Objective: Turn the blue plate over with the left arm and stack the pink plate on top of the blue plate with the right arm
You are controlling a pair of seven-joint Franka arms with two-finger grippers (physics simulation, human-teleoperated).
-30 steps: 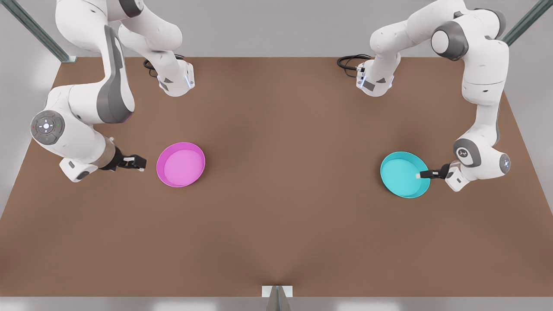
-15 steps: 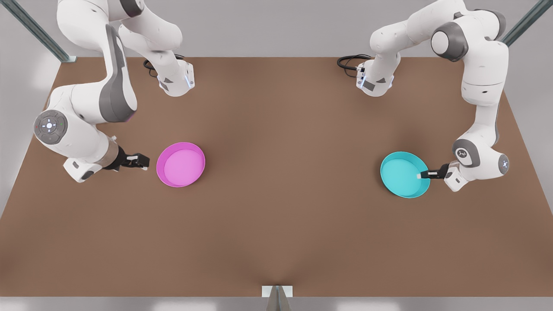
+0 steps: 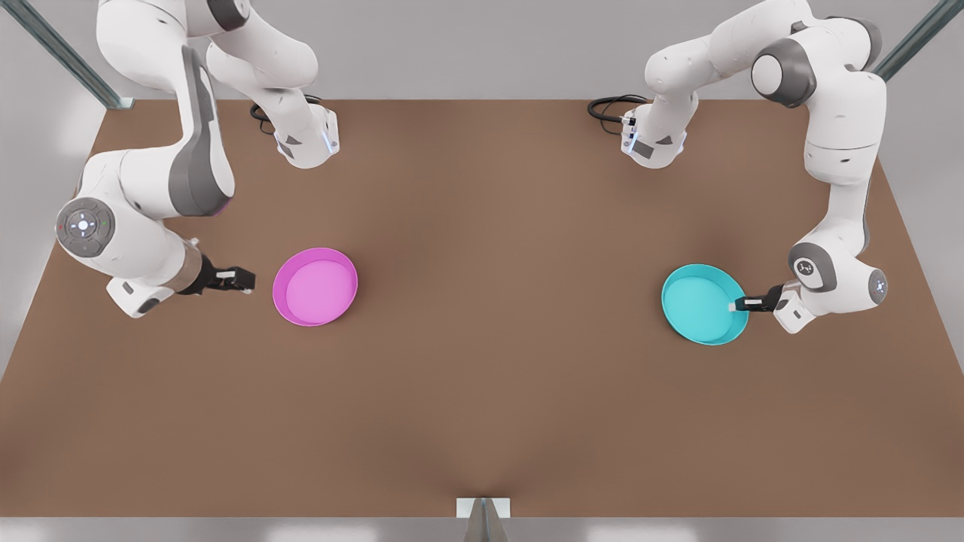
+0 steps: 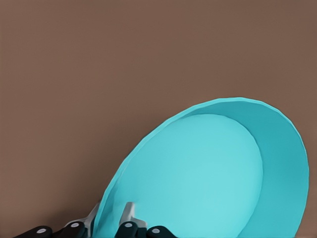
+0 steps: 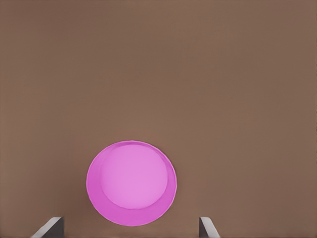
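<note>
Gripping the blue plate point(image 3: 702, 304) at its 3 o'clock rim in the front view, the left gripper point(image 3: 734, 306) is clamping one finger inside and one outside. The right gripper point(image 3: 245, 284) is waiting near the pink plate point(image 3: 315, 286), at its 9 o'clock, fingers spread.

Left wrist view: the rim is sitting pinched between the fingers point(image 4: 128, 214), so the flip is in hand; lifting and rolling the wrist should come next.

Right wrist view: the open fingertips point(image 5: 53, 225) are framing the pink plate point(image 5: 131, 182), well apart from it.

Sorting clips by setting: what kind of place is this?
Likely a simulated robot test bench: a bare brown table, metal frame struts at the corners, and a blue plate and pink plate as props.
</note>
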